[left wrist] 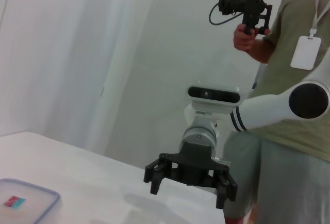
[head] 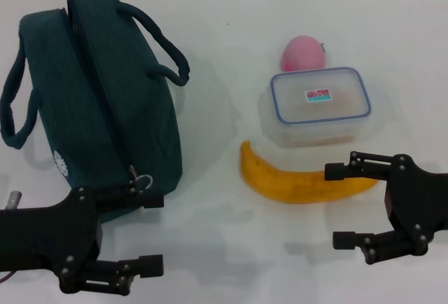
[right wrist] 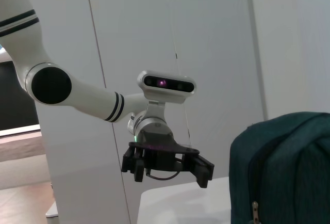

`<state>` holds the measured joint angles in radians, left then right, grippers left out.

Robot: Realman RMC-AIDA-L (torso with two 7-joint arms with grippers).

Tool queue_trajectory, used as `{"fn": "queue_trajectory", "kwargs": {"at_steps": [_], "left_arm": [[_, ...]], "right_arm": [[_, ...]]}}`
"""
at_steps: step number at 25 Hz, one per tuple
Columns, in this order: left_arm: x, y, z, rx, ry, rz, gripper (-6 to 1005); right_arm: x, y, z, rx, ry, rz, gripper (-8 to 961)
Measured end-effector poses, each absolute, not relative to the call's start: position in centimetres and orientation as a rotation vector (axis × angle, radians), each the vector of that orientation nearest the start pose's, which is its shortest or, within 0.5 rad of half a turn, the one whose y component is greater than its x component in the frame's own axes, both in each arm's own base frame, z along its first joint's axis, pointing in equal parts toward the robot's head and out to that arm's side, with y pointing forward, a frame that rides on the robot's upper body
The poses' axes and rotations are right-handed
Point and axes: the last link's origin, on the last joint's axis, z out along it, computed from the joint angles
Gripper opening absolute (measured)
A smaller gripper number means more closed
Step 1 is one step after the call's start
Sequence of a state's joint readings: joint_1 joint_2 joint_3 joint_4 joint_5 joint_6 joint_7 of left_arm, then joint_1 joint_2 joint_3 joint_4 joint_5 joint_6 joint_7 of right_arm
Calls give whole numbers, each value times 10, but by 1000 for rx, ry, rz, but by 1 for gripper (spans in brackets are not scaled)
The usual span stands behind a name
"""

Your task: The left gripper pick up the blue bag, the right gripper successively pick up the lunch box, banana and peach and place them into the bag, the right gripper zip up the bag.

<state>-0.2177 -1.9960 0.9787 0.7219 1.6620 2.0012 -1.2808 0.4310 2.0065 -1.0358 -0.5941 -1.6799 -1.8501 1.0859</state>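
The blue bag (head: 105, 101) sits on the white table (head: 224, 248) at the left, handles spread to both sides, its zipper ring pull (head: 143, 178) at the near end. My left gripper (head: 159, 234) hovers open just in front of the bag, empty; the right wrist view shows the left gripper (right wrist: 170, 178) beside the bag (right wrist: 283, 167). The lunch box (head: 318, 104) lies at the right, the peach (head: 302, 53) behind it and the banana (head: 301, 183) in front. My right gripper (head: 330, 206) is open and empty, its upper finger over the banana's right end.
The left wrist view shows the right gripper (left wrist: 188, 193) over the table, a corner of the lunch box (left wrist: 20, 206), and a person (left wrist: 289, 105) filming beside the table. White walls stand beyond the table edges.
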Motion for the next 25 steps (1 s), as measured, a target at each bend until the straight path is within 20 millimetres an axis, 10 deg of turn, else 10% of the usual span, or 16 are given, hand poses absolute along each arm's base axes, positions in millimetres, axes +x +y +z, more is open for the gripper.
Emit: {"fn": "queue_trajectory", "kwargs": {"at_steps": [16, 25], "left_arm": [[-281, 213, 38, -2878, -535, -1201, 880], [-273, 237, 88, -2714, -547, -1224, 880]], "right_arm": [[251, 266, -2, -2965, 176, 1023, 886], [252, 266, -2, -2950, 182, 1017, 885]]}}
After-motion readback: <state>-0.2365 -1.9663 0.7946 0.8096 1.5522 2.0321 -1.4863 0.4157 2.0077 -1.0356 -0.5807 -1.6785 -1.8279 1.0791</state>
